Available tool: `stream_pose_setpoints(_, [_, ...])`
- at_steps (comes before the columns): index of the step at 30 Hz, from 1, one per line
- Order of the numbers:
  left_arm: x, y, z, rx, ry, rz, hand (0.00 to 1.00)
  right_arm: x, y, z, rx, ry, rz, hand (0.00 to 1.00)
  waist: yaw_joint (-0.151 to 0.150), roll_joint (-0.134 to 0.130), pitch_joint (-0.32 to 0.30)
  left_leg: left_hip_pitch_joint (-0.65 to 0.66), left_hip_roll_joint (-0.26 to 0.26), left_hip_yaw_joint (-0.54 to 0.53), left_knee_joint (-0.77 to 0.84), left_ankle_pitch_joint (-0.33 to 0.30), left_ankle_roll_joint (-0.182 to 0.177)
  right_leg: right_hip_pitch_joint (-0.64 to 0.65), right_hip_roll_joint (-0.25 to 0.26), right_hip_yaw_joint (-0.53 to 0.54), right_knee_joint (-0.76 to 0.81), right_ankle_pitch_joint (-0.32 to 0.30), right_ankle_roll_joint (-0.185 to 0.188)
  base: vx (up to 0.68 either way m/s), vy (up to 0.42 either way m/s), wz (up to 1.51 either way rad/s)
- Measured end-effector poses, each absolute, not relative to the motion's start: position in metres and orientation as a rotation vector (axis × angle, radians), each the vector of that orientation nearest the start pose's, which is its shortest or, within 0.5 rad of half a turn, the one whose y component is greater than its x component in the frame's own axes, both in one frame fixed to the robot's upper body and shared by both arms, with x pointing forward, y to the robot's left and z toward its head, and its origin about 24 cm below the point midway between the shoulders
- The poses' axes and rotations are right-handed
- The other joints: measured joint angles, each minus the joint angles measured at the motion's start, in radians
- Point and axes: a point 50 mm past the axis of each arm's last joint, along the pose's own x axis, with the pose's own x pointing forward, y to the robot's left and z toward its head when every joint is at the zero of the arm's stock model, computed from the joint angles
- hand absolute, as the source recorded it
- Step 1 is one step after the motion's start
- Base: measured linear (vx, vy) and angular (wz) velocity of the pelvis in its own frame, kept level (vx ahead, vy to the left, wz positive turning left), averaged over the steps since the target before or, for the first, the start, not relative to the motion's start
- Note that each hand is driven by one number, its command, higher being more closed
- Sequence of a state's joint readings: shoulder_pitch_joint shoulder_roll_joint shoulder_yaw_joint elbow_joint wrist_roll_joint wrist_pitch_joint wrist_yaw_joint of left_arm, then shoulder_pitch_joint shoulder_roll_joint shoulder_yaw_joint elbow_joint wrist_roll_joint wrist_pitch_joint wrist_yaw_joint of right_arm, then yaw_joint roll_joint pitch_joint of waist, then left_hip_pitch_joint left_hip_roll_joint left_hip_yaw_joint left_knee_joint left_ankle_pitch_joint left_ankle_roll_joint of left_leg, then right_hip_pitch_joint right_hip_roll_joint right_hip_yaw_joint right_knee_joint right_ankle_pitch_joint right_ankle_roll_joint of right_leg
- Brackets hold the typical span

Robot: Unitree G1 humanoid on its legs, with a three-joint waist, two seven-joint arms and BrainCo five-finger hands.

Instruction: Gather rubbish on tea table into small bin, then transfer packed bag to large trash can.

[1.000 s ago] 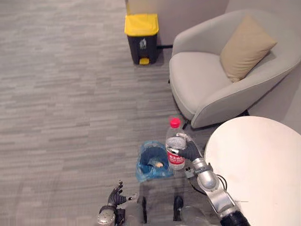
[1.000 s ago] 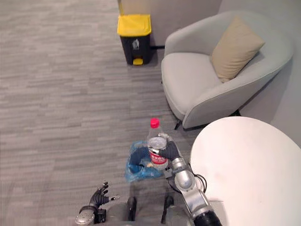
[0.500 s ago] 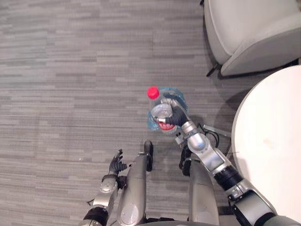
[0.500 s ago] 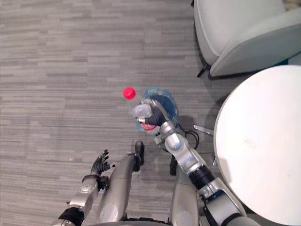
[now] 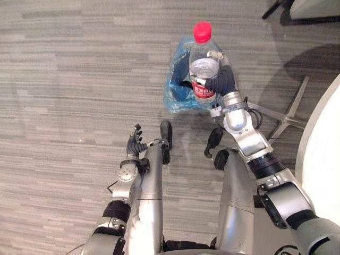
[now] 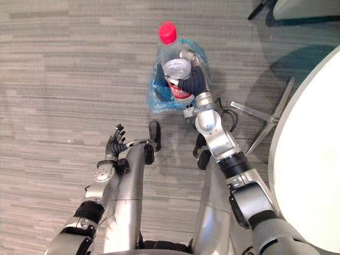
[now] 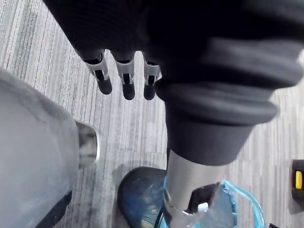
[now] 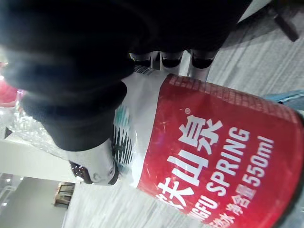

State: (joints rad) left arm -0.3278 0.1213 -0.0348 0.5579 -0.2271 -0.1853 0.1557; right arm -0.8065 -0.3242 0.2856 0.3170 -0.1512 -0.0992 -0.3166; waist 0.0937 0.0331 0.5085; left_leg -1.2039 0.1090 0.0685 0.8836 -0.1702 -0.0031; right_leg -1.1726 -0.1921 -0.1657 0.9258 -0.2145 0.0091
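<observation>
Grey carpet (image 5: 64, 79) is showing in the left eye view: the right robot hand (image 5: 222, 84) is clutching a plastic bottle (image 5: 203, 66) over the blue-lined small bin (image 5: 172, 79), the left robot hand (image 5: 135, 144) hanging slack. Right wrist view: fingers (image 8: 164, 58) are wrapping its label (image 8: 213, 161), likely the firmest hold on light, dentable walls

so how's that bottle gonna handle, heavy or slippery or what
The bottle looks clear and mostly empty, so probably light. Its thin plastic may dent under the fingers of the right hand. Being round and tall, it would likely tip or roll if set down outside the bin.
</observation>
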Motion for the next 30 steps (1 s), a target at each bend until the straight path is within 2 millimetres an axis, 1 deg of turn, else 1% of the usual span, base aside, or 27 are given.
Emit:
stream_pose_setpoints(6, [0.311, 0.169, 0.027, -0.101, 0.025, 0.136, 0.00, 0.370, -0.111, 0.222, -0.519, -0.617, -0.037, 1.00, 0.000, 0.000, 0.000, -0.055, 0.010, -0.009, 0.027, 0.000, -0.001, -0.049, 0.006, -0.005, 0.024, 0.000, 0.000, -0.01, -0.010, -0.01])
stream_pose_setpoints(7, [0.311, 0.169, 0.028, -0.101, 0.022, 0.136, 0.00, 0.371, -0.112, 0.223, -0.521, -0.615, -0.041, 0.00, 0.001, 0.000, 0.000, -0.062, 0.010, -0.010, 0.028, 0.000, -0.001, -0.056, 0.006, -0.005, 0.028, -0.001, -0.001, 0.00, 0.000, 0.00])
stream_pose_setpoints(21, [0.311, 0.170, 0.027, -0.109, 0.025, 0.140, 0.00, 0.371, -0.107, 0.223, -0.518, -0.621, -0.031, 0.00, -0.002, 0.000, 0.000, -0.061, 0.011, -0.028, 0.001, 0.020, -0.022, -0.057, 0.007, -0.025, 0.023, -0.008, -0.012, -0.03, -0.008, 0.03])
stream_pose_setpoints(26, [0.311, 0.170, 0.026, -0.108, 0.030, 0.142, 0.00, 0.369, -0.102, 0.209, -0.555, -0.599, -0.011, 0.00, -0.005, -0.001, 0.000, -0.044, 0.019, -0.029, -0.009, 0.025, -0.025, -0.042, 0.017, -0.027, 0.011, -0.006, -0.015, -0.02, -0.006, -0.03])
stream_pose_setpoints(28, [0.311, 0.170, 0.025, -0.109, 0.036, 0.142, 0.00, 0.367, -0.098, 0.200, -0.587, -0.585, 0.010, 0.00, -0.015, -0.001, 0.000, -0.026, 0.025, -0.029, -0.014, 0.025, -0.025, -0.021, 0.023, -0.029, 0.001, -0.005, -0.017, -0.02, -0.002, -0.06])
stream_pose_setpoints(30, [0.310, 0.168, 0.024, -0.112, 0.040, 0.141, 0.00, 0.363, -0.094, 0.195, -0.599, -0.589, 0.023, 0.00, -0.024, -0.004, 0.001, -0.011, 0.030, -0.029, -0.021, 0.025, -0.025, -0.004, 0.032, -0.029, -0.015, -0.004, -0.018, -0.03, 0.003, -0.10])
